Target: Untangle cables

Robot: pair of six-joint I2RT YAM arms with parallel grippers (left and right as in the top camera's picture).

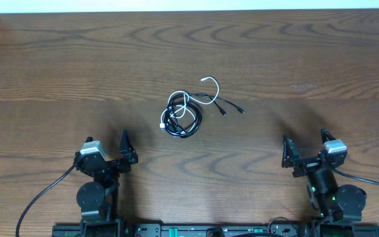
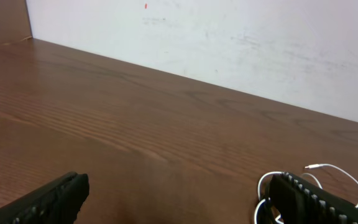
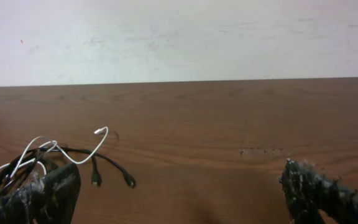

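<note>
- The cables (image 1: 185, 113) lay in one knotted bunch about midway between the left and right edges of the table (image 1: 58, 66). They sat roughly midway between the near and far edges too, well apart from both arms.
- The black cables (image 1: 183, 128) formed a tight coil at the left end of the bunch. The white cable (image 1: 216, 85) threaded through that coil and curled out in a hook toward the far edge.
- Two black plug ends (image 1: 240, 109) trailed loose out of the coil toward the right edge. The long axis of the bunch therefore ran roughly parallel to the near edge, coil on the left and tails on the right.
- The left gripper (image 1: 105, 140) hung by the near edge with its jaws spread wide and nothing between them. The coil lay ahead of it and off to its right.
- The right gripper (image 1: 305, 140) was also by the near edge, spread wide and empty. The bunch lay ahead of it and off to its left.
- The coil looked nearer the left gripper, while the loose plug ends looked nearer the right one.
- No untangling appeared to have been done yet. The likely opening was for the left arm to pin the coil while the right drew a tail out toward the right edge.
</note>
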